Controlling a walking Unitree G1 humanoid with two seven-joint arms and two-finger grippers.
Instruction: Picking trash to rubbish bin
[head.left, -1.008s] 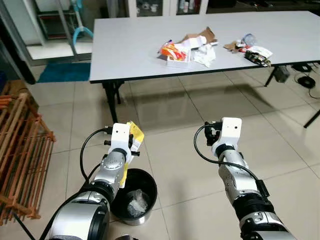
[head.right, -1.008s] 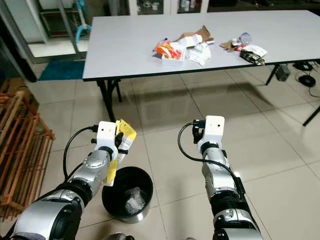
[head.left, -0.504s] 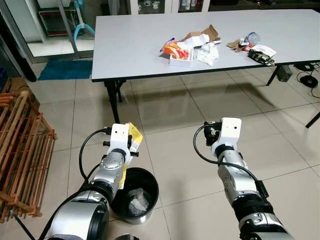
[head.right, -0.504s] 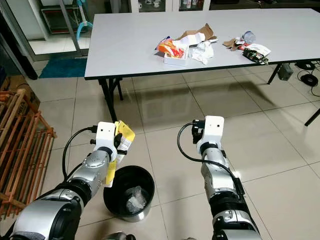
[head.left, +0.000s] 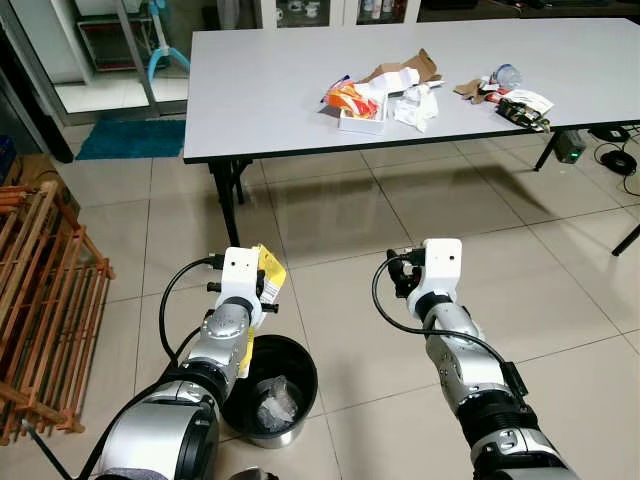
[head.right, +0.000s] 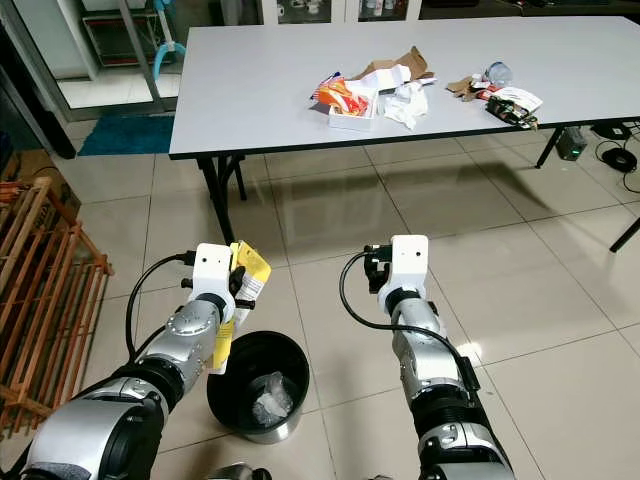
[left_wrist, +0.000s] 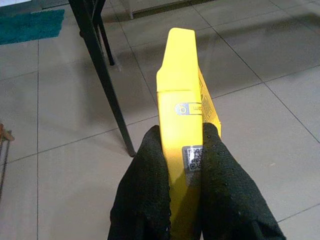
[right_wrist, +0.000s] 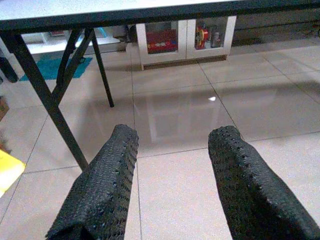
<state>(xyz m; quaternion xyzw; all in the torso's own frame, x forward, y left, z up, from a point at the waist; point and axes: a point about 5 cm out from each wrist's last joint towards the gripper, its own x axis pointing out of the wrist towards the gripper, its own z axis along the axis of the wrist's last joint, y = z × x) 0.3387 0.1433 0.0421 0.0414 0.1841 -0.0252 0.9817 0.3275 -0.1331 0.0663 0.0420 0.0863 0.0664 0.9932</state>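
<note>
Left gripper (left_wrist: 182, 150): jaws closed on a flat yellow packet (left_wrist: 181, 100), which stands upright between the two black fingers (left_wrist: 145, 185), with a small printed code label on its edge. In the head views the left gripper holds the yellow packet (head.left: 268, 275) up beside and just above the rim of the black bin (head.left: 270, 392), which sits on the tiled floor (head.left: 350, 230) close in front of the robot. Crumpled clear wrapping lies inside the bin.

Right gripper (right_wrist: 172, 175): jaws open, holding nothing, raised over bare floor, well apart from the bin.

Grey worktop (head.left: 260, 90) stands further ahead. On it lie a pile of trash (head.left: 380, 92) and a smaller cluster (head.left: 505, 92) to its right.

Wooden rack (head.left: 40, 300) at robot's left.
</note>
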